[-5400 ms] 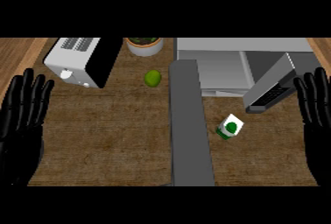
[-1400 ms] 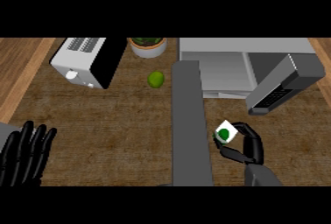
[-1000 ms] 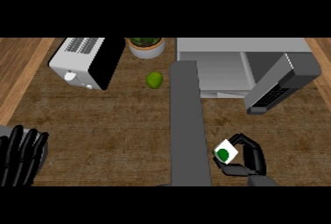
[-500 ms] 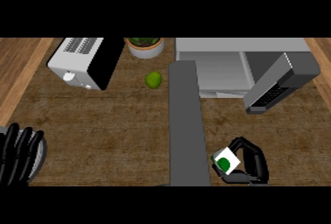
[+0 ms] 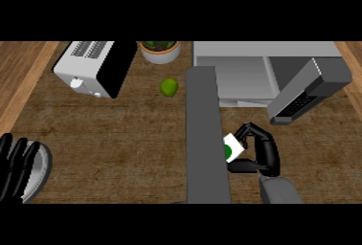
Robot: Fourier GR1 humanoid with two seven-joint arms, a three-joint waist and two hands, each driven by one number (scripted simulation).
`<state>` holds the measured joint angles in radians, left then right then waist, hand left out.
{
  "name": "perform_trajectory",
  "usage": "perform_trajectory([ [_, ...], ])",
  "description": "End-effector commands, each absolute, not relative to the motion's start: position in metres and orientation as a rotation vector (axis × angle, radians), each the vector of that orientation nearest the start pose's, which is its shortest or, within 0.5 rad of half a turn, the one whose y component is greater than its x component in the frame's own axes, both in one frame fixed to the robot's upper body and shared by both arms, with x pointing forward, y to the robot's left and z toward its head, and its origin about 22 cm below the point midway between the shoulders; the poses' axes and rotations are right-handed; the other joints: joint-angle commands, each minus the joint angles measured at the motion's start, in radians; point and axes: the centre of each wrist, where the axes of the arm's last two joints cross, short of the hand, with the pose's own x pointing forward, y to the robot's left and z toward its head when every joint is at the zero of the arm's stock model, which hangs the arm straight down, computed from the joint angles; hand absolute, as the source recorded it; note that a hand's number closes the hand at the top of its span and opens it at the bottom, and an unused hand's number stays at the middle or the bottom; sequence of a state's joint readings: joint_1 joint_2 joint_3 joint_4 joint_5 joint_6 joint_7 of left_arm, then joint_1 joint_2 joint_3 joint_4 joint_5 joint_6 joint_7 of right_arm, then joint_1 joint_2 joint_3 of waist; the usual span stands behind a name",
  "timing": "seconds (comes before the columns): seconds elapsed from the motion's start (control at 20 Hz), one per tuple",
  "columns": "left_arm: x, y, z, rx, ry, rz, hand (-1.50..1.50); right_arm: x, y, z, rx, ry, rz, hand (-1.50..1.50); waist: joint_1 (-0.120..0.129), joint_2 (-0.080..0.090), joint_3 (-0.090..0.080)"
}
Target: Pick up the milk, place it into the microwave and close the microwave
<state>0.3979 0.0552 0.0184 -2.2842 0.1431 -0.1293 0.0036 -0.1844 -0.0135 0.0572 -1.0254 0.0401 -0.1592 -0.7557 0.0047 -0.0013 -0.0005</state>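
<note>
The milk [image 5: 232, 147] is a small white carton with a green round mark, partly hidden by fingers and by the grey strip beside it. My right hand [image 5: 263, 152] is curled round it, thumb below and fingers above, just right of the grey strip [image 5: 206, 139]. The microwave [image 5: 240, 72] stands at the back right with its door [image 5: 310, 92] swung open on the left; the carton is in front of the opening, outside it. At the lower left edge my left hand [image 5: 17, 168] rests open, fingers up.
A white toaster [image 5: 92, 67] stands at the back left, a potted plant [image 5: 160, 50] behind the middle, and a green lime [image 5: 168, 87] in front of the pot. The long grey strip runs from the microwave down to the near edge.
After sinking toward the near edge, my right hand with the milk has moved back up toward the microwave and slightly left. The left hand has stayed at the lower left.
</note>
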Motion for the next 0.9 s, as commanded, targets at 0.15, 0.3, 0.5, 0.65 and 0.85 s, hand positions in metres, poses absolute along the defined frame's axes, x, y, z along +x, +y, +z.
perform_trajectory([
  [0.15, 0.124, 0.268, 0.088, -0.035, -1.925, -0.032, -1.50, 0.326, -0.179, -0.061, -0.274, -1.876, 0.157, 1.50, 0.014, 0.003, 0.000],
  [0.3, 0.131, 0.265, 0.089, -0.049, -1.912, -0.023, -1.50, 0.371, -0.210, -0.024, -0.341, -1.843, 0.183, 1.50, 0.022, 0.007, 0.001],
  [0.5, 0.126, 0.267, 0.096, -0.043, -1.934, -0.029, -1.50, 0.382, -0.205, -0.037, -0.420, -1.794, 0.193, 1.50, 0.032, 0.010, 0.002],
  [0.65, 0.156, 0.270, 0.097, -0.026, -1.922, -0.017, -1.50, 0.392, -0.225, -0.031, -0.453, -1.802, 0.206, 1.50, 0.029, 0.017, 0.002],
  [0.85, 0.145, 0.269, 0.084, -0.064, -1.911, -0.054, -1.50, 0.410, -0.228, -0.012, -0.606, -1.769, 0.200, 1.50, 0.057, 0.025, 0.003],
])
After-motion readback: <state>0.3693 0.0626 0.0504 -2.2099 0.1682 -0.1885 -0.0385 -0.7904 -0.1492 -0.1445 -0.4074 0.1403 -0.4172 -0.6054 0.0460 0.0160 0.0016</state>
